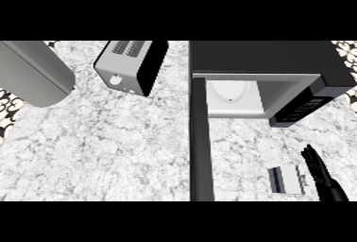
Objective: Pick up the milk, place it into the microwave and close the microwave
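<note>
The milk point(287, 180) is a small white carton with a dark stripe, lying on the marble counter at the lower right. My right hand point(320, 174) shows just right of it, fingers straight and pointing up the view, close beside the carton without curling round it. The microwave point(279, 61) stands at the upper right with its cavity open and a white turntable plate point(229, 92) inside. Its door point(199, 142) swings out toward me as a long dark bar left of the milk. My left hand is out of sight.
A toaster point(131, 66) stands at the upper middle, left of the microwave. A large grey rounded object point(31, 71) lies at the upper left. The marble counter point(97, 151) stretches across the left and middle.
</note>
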Controlling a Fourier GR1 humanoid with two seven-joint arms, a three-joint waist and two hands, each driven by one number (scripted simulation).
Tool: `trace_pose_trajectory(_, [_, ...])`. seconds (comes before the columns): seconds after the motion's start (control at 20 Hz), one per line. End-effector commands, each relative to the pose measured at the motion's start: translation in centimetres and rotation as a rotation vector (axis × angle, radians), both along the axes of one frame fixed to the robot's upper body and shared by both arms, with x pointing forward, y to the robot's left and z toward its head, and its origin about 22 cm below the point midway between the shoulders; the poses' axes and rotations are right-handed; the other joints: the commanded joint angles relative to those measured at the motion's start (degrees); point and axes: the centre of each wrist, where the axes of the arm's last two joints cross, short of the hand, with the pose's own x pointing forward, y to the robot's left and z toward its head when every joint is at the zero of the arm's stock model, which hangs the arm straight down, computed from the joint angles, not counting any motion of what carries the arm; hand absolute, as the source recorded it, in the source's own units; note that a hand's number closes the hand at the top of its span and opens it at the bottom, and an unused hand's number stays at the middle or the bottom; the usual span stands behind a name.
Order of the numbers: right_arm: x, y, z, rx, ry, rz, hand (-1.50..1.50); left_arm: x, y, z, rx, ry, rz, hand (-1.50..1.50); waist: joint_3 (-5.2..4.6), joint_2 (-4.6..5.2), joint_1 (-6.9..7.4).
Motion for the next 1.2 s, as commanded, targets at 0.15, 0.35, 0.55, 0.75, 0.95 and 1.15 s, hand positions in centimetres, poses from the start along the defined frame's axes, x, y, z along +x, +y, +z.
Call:
trace_pose_trajectory(0.15, [1.4, -0.7, -1.9, -0.011, -0.039, 0.021, -1.5, 0.2, -0.2, 0.5, -0.009, -0.041, -0.015, -1.5, 0.0, 0.04, -0.05])
trace_pose_trajectory(0.35, [0.2, -0.6, -3.1, 0.004, -0.04, 0.052, -1.5, -1.5, 0.2, 0.1, -0.017, -0.021, -0.01, -1.5, 0.01, -0.01, 0.17])
trace_pose_trajectory(0.55, [1.8, -0.6, -3.2, 0.035, -0.064, 0.081, 1.5, -1.0, -0.6, 0.8, -0.006, -0.027, -0.014, -1.5, 0.08, 0.05, 0.44])
trace_pose_trajectory(0.75, [3.3, 1.4, -2.8, -0.064, -0.168, 0.133, 1.5, 0.6, -0.8, 1.0, -0.008, -0.041, -0.015, -1.5, 0.08, 0.09, -0.27])
trace_pose_trajectory(0.95, [4.5, 2.5, -3.0, -0.01, -0.187, 0.079, 1.5, -0.1, -0.7, 1.6, -0.009, -0.026, -0.027, -1.5, 0.1, 0.1, 0.22])
trace_pose_trajectory(1.15, [7.5, 3.5, -2.3, -0.011, -0.208, -0.115, 1.5, 0.5, 1.5, 0.4, -0.012, -0.014, -0.025, -1.5, 0.1, 0.25, 0.35])
